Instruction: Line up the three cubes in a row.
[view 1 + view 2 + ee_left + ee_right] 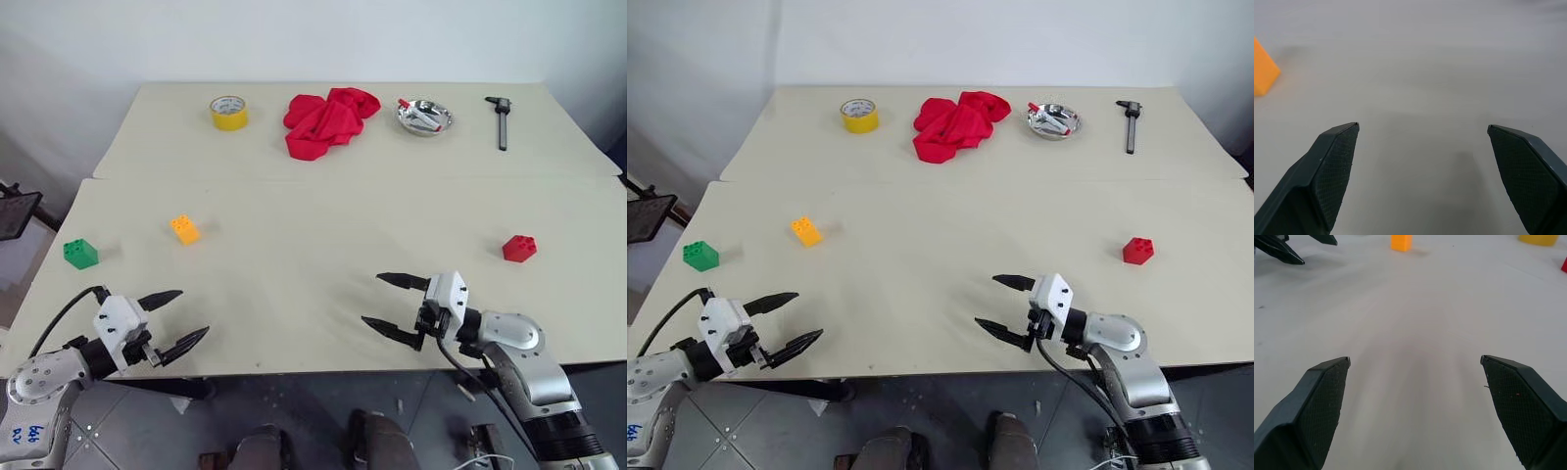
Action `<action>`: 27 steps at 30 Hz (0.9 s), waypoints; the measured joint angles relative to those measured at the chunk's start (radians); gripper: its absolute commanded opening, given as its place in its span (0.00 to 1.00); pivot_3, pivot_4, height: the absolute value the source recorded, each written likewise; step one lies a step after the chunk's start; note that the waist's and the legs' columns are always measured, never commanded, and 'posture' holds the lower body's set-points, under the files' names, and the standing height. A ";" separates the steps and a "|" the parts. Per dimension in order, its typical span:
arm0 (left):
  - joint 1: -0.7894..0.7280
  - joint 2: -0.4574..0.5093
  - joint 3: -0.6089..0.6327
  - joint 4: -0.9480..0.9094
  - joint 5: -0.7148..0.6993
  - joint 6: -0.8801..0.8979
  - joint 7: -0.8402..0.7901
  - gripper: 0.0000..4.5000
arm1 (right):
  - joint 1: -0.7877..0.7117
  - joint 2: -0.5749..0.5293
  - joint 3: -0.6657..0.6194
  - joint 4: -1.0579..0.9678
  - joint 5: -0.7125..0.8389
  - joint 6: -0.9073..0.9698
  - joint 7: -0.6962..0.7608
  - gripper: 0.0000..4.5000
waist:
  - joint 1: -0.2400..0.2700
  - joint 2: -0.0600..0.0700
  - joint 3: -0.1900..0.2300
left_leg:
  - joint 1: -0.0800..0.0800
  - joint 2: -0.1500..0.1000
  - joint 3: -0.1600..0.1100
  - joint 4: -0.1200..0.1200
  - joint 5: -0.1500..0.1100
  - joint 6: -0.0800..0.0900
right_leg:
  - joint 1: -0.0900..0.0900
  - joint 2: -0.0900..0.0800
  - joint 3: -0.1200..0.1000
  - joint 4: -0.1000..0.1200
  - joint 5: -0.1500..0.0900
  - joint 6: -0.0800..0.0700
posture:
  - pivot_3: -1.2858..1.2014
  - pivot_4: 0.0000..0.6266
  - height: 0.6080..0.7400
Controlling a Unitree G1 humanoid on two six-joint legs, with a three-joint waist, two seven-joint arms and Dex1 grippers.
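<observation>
The left end effector (173,321) hovers over the near left corner of the tabletop (313,284) with its fingers spread wide and nothing between them; the right end effector (394,306) sits over the near right part, likewise wide open and empty, its tips pointing toward the left one. The green cube (80,254) lies near the left edge, just beyond the left end effector, and the orange-yellow cube (184,229) is a little farther in and to its right. The red cube (519,248) rests well apart on the right side. Along the far edge lie a yellow tape roll (228,112), a red cloth (328,120), a metal dish (424,117) and a dark tool (501,119)
</observation>
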 measured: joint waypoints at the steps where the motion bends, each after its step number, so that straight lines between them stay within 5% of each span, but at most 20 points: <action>1: -0.012 0.000 0.003 0.003 -0.002 0.013 0.009 1.00 | -0.002 0.000 -0.001 0.003 -0.001 -0.003 -0.002 1.00 | 0.000 0.000 0.000 | 0.000 0.000 0.000 0.000 0.000 0.000 | 0.000 0.000 0.000 0.000 0.000 0.000 | 0.52 0.24 1.00; 7: -0.081 -0.012 -0.003 -0.026 -0.082 0.137 0.009 1.00 | 0.011 0.029 -0.073 -0.024 0.004 -0.006 -0.118 1.00 | -0.003 0.000 0.000 | 0.000 0.000 0.000 0.000 0.000 0.000 | 0.000 0.000 0.000 0.001 0.000 0.000 | 0.52 0.24 1.00; 17: -0.239 -0.032 -0.208 -0.101 -0.092 0.141 -0.142 1.00 | 0.321 0.149 -0.584 -0.199 0.062 0.049 -0.567 1.00 | 0.023 0.000 0.000 | 0.000 -0.002 0.001 0.000 0.000 0.000 | 0.002 0.002 0.001 -0.002 0.000 0.001 | 0.52 0.24 1.00; 23: -0.389 -0.083 -0.266 -0.029 -0.094 0.172 -0.162 1.00 | 0.383 0.187 -0.634 -0.137 0.002 0.051 -0.680 1.00 | -0.006 0.002 -0.001 | 0.001 -0.002 0.003 0.000 0.001 -0.001 | 0.001 0.002 0.004 -0.001 0.000 0.000 | 0.52 0.24 1.00; 27: -0.409 -0.099 -0.291 -0.012 -0.102 0.213 -0.184 1.00 | 0.243 0.115 -0.598 -0.136 0.011 0.206 -0.730 1.00 | -0.035 0.004 -0.001 | 0.003 -0.002 0.006 0.000 0.002 0.000 | 0.001 0.002 0.009 0.000 0.000 0.000 | 0.52 0.24 1.00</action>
